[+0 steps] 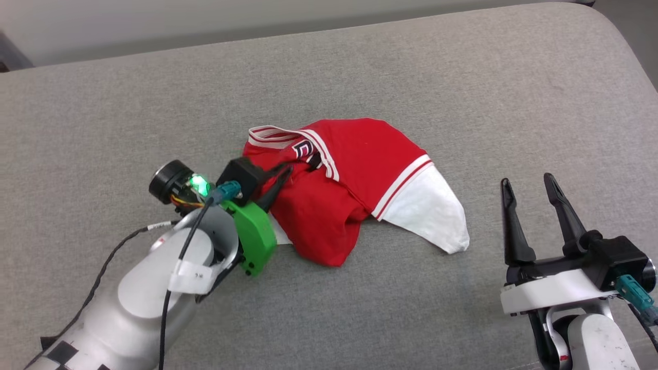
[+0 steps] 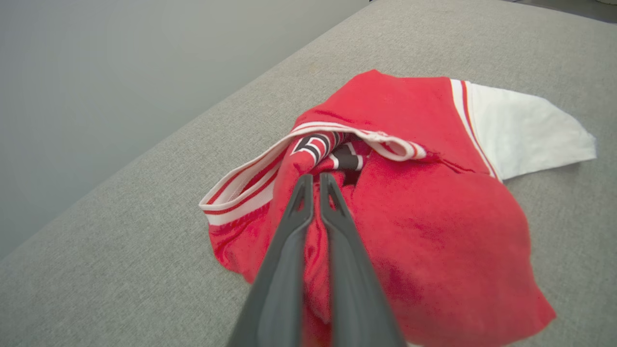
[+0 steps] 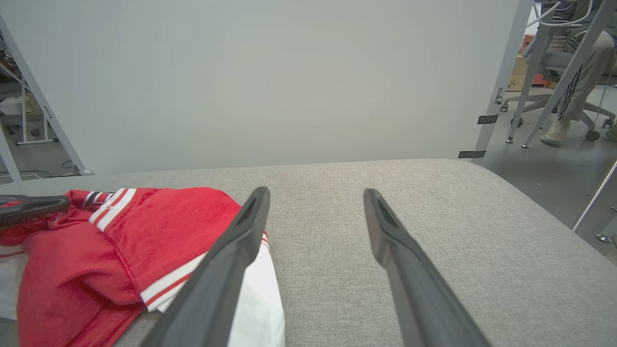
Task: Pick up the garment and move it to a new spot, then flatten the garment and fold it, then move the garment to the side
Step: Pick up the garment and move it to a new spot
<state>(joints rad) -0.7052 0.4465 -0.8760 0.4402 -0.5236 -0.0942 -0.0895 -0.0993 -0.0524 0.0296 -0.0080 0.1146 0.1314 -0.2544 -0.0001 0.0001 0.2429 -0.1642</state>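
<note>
Centre frame, the crumpled red garment [image 1: 354,190] lies on a grey cushion [image 1: 462,77]. The left gripper [image 1: 284,177] is pinched tight on a fold near its striped collar, while the right gripper [image 1: 527,179] stands spread wide at lower right. This looks like the release step; the next move likely calls for letting the cloth go.

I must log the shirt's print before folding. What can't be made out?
- Lettering: head view, mostly buried in the shirt's folds.
- Second sleeve: head view, under red cloth; a white scrap shows.
- Cloth pinched by the left end effector: left wrist view, its fingers cover it.
- Person: right wrist view, cut off by the top edge; legs show.
</note>
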